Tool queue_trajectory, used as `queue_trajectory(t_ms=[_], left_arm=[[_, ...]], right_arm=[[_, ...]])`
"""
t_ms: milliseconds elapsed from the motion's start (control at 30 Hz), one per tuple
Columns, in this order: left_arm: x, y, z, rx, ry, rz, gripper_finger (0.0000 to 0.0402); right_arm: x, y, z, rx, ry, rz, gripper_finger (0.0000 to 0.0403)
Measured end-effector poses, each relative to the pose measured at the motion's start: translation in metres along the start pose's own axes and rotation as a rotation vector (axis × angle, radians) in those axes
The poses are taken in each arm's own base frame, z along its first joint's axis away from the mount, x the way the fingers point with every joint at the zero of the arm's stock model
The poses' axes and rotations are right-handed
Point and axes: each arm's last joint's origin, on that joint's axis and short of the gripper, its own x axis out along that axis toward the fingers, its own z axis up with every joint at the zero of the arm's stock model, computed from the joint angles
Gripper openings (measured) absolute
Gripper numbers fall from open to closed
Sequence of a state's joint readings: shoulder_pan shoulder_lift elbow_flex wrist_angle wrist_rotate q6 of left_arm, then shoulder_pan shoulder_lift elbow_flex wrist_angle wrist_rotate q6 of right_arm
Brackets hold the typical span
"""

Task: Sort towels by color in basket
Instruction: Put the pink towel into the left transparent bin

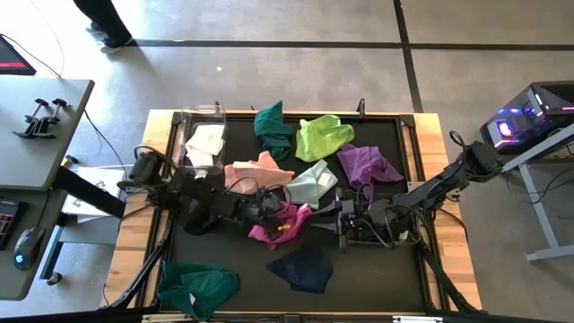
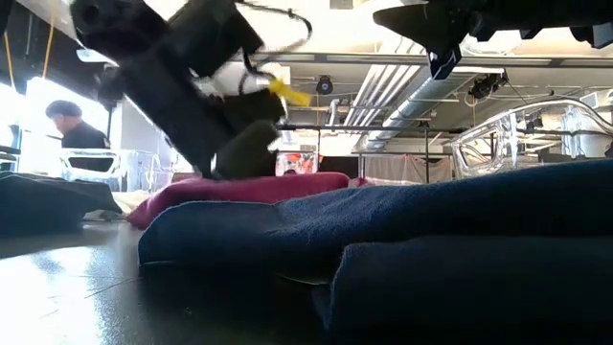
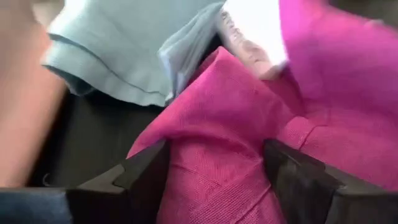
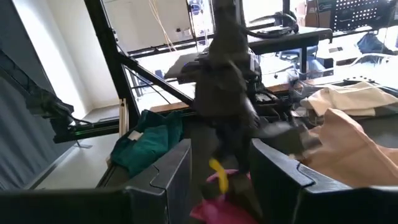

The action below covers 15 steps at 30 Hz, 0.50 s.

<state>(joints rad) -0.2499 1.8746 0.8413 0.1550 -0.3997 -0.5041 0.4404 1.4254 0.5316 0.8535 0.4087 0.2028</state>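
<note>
Magenta towel (image 3: 217,143) between spread fingers of left tool (image 3: 214,177)

Lab: concrete floor (image 1: 269,76), ceiling ducts (image 2: 421,91), computer tower (image 1: 529,117).

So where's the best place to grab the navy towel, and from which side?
Probably the navy towel is best taken from straight above, at its raised folded hump nearest the magenta towel. It lies crumpled with thick folds standing up, giving a tool something to pinch, while its edges lie flat on the black mat.
</note>
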Motion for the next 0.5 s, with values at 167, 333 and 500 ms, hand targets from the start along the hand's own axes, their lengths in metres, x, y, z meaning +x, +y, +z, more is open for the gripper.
queue_trajectory(t_ms=[167,333,500], left_arm=[[0.009,0.004,-0.01,0.017,0.083,0.014,0.0222],[0.005,0.005,-0.011,0.037,0.107,0.037,0.0135],[-0.029,0.007,-0.008,0.087,0.16,0.087,0.0024]], right_arm=[[0.0,0.0,0.0,-0.003,0.003,-0.001,0.0151],[0.0,0.0,0.0,-0.003,0.003,-0.001,0.0151],[0.0,0.0,-0.001,-0.001,0.009,-0.002,0.0151]])
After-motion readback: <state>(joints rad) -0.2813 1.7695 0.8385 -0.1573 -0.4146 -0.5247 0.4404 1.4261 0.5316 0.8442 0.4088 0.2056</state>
